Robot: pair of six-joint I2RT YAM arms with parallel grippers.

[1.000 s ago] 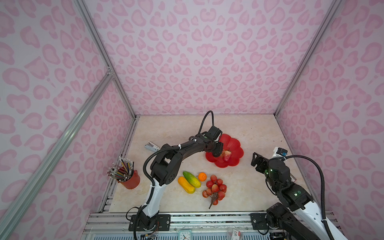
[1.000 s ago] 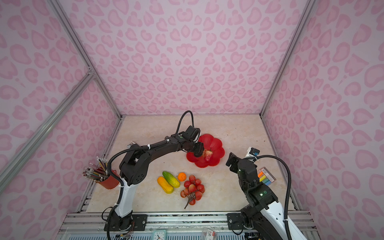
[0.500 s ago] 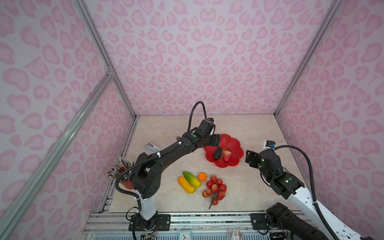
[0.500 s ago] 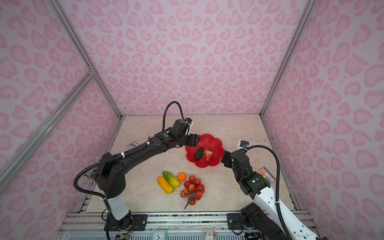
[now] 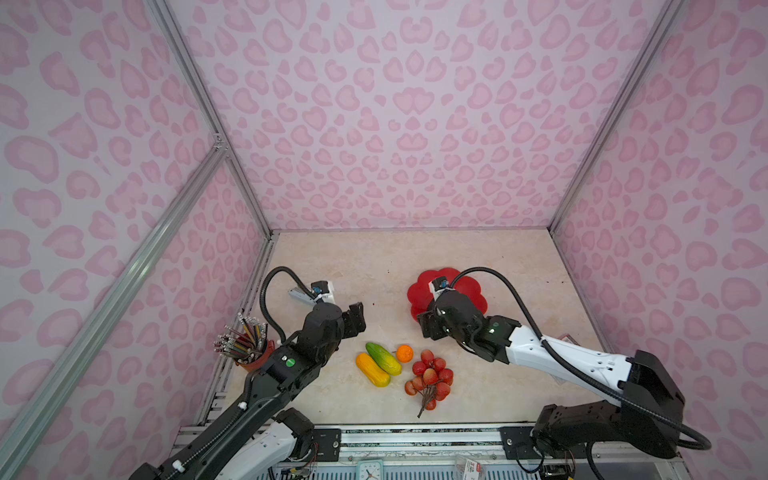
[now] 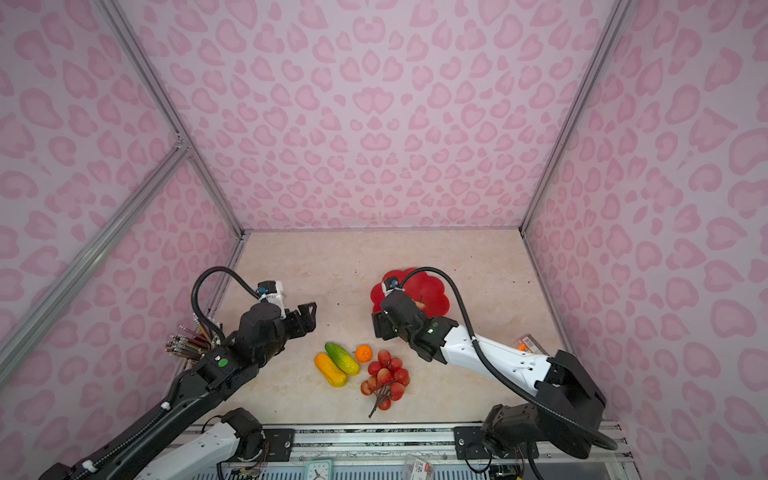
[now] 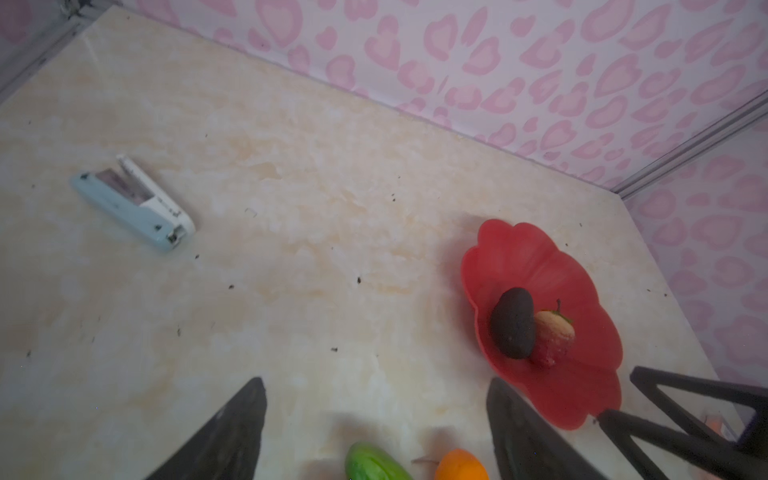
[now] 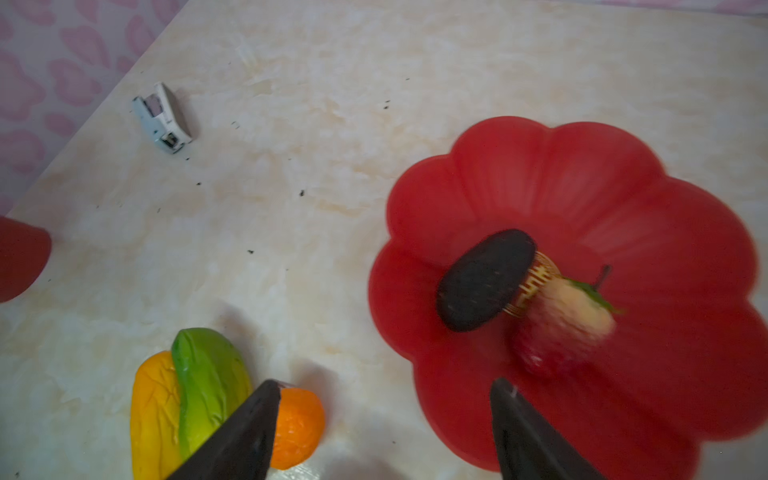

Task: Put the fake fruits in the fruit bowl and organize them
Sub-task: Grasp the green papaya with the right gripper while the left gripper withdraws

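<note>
Overhead stereo; wrist close-ups, shared bowl (image 8: 540,174)

No text or number can be read.

The far edge of the table (image 5: 415,249) is bare, and a wide bare strip runs between the left gripper (image 5: 357,318) and the fruit bowl (image 5: 419,291). The right gripper (image 5: 428,328) and its wrist hang over the bowl's near part, so from above only the far petals are free. In the bowl's middle the avocado (image 7: 512,323) and strawberry (image 7: 552,338) lie touching. Near the front, the yellow-orange mango (image 5: 372,370) touches the green-yellow mango (image 5: 383,358). The orange (image 5: 404,353) and bunch of red berries (image 5: 430,378) sit just beside, leaving narrow gaps. The pencil cup (image 5: 245,350) stands close beside the left arm, and the stapler (image 7: 133,203) lies near the left wall.
</note>
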